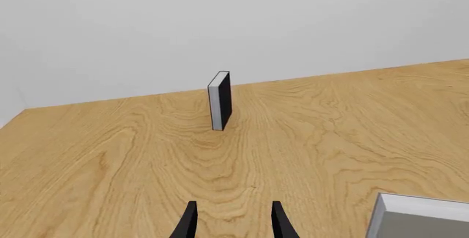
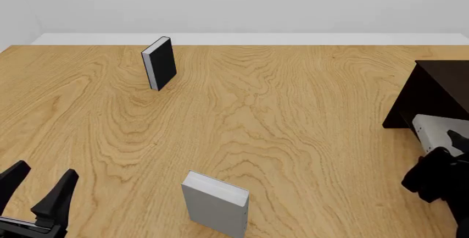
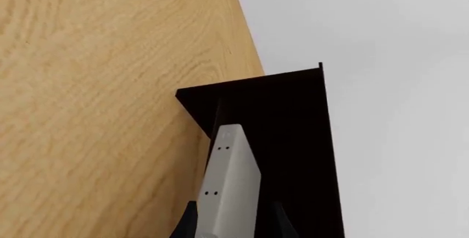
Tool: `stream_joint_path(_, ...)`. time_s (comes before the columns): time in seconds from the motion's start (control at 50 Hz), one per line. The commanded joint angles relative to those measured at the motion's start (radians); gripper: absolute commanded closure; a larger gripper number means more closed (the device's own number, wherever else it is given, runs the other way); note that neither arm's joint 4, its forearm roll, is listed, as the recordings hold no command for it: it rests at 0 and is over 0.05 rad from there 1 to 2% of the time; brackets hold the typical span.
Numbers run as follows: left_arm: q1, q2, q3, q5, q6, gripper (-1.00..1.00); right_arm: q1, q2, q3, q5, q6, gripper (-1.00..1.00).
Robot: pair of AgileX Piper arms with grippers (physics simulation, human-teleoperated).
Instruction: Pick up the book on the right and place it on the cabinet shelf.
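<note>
Grey and slim, the book (image 3: 230,186) is sitting loose between the right gripper's (image 3: 232,216) open fingers at the bottom centre of the right wrist picture, its narrow dotted face pointing at the cabinet (image 3: 293,139). In the front picture the book (image 2: 434,130) is showing at the right edge, pale against the dark cabinet (image 2: 438,92), with the right gripper (image 2: 440,175) just below it.

Judging by this, the pickup is finished and so is the placing: the book has been put in the cabinet. Setting it down and letting go are both done.

No other item is showing in the part of the cabinet's dark interior that can be seen.

Further out, the left gripper (image 2: 37,191) is hovering with its fingers spread and nothing between them at the lower left of the front picture. A broader grey book (image 2: 215,203) is standing at bottom centre on the wooden table (image 2: 293,117), and a black book (image 2: 160,62) is standing upright at upper left.
</note>
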Motion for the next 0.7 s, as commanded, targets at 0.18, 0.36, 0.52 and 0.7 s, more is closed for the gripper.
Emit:
stream_joint_path(0.18,0.004,-0.007,0.0,0.006,0.002,-1.0,-0.051,0.051,-0.034,-0.011,-0.007,-1.0)
stream_joint_path(0.36,0.002,-0.002,0.0,0.002,0.005,-1.0,-0.078,0.066,-0.034,-0.018,-0.005,-1.0)
stream_joint_path(0.52,0.001,0.002,0.0,0.0,0.006,-1.0,-0.114,0.059,-0.025,-0.023,-0.011,-1.0)
stream_joint_path(0.7,0.001,-0.003,0.0,0.005,0.006,-1.0,-0.146,0.015,-0.015,0.003,-0.012,-1.0)
